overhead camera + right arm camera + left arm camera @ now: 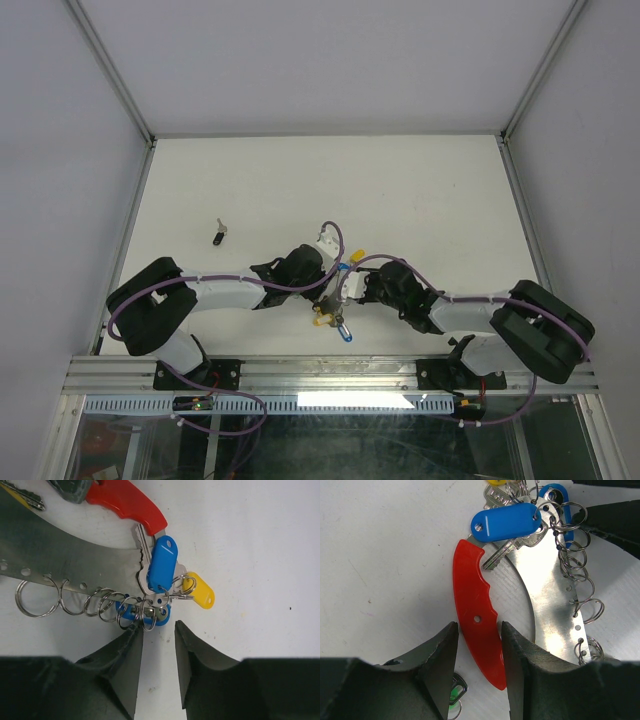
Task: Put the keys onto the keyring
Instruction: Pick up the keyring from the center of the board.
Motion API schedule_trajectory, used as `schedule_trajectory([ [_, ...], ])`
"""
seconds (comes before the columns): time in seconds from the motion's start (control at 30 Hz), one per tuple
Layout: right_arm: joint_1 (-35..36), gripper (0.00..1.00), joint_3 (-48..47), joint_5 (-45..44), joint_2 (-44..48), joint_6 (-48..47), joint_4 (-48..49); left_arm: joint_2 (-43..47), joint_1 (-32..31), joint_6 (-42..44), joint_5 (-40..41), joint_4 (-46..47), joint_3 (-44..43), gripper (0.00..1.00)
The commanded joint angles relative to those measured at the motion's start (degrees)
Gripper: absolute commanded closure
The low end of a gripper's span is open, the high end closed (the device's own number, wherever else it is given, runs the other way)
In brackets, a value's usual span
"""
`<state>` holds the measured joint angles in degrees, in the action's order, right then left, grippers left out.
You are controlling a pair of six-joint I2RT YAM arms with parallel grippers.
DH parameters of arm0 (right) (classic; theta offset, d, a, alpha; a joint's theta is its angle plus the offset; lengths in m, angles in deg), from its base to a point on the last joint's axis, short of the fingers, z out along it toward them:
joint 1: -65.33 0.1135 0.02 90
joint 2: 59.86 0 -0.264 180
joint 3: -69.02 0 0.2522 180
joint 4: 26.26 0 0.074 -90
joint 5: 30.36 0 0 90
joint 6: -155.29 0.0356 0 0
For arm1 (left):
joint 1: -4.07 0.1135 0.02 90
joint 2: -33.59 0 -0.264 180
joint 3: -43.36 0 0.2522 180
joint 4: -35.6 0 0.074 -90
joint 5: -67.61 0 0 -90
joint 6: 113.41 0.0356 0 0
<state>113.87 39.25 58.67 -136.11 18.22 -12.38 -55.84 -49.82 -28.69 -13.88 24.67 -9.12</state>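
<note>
The white table point(420, 190) carries both arms, folded inward so that they meet near its near edge at the middle, and the keyring point(335, 300) lies between them. The left gripper point(478, 630) is part open around the bunch's red arc point(472, 600), one finger on each side of it. From there the metal strip point(60, 560) with its row of split rings point(100, 607) runs toward the right gripper point(157, 626), lying crosswise to that gripper's reach. The right gripper stands open with bare table in the gap. Its left fingertip is at the last rings, and a blue tab point(162, 565) and a yellow tab point(200, 592) are just ahead. With the left arm busy steadying, I judge the right arm to be the free one. One of the keys, a loose black key point(220, 235), lies well apart, far and left of the bunch on the left arm's side. A green-capped key point(454, 695) peeks out under the left fingers.
</note>
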Motion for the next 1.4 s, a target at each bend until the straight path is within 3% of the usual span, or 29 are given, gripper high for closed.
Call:
schedule_trajectory([
  [0.0,0.16,0.68,-0.05,2.32,-1.02,0.08,2.87,1.71,0.69,0.95,-0.34,0.15,0.79,0.61],
  [0.47,0.16,0.78,-1.73,3.96,-2.79,-2.02,2.24,1.71,0.71,0.98,-0.43,0.20,0.77,0.61],
  [0.8,0.07,0.97,-2.11,4.64,-2.82,-1.70,2.77,1.97,0.69,0.99,-0.53,0.16,0.97,0.61],
  [1.1,-0.49,1.00,-2.21,6.64,-0.32,-0.93,1.30,2.33,0.71,1.50,-2.09,0.54,1.05,0.60],
  [1.37,-1.51,1.00,-2.32,10.02,2.59,0.75,-1.10,5.56,0.69,1.71,-3.13,1.65,0.90,0.45],
])
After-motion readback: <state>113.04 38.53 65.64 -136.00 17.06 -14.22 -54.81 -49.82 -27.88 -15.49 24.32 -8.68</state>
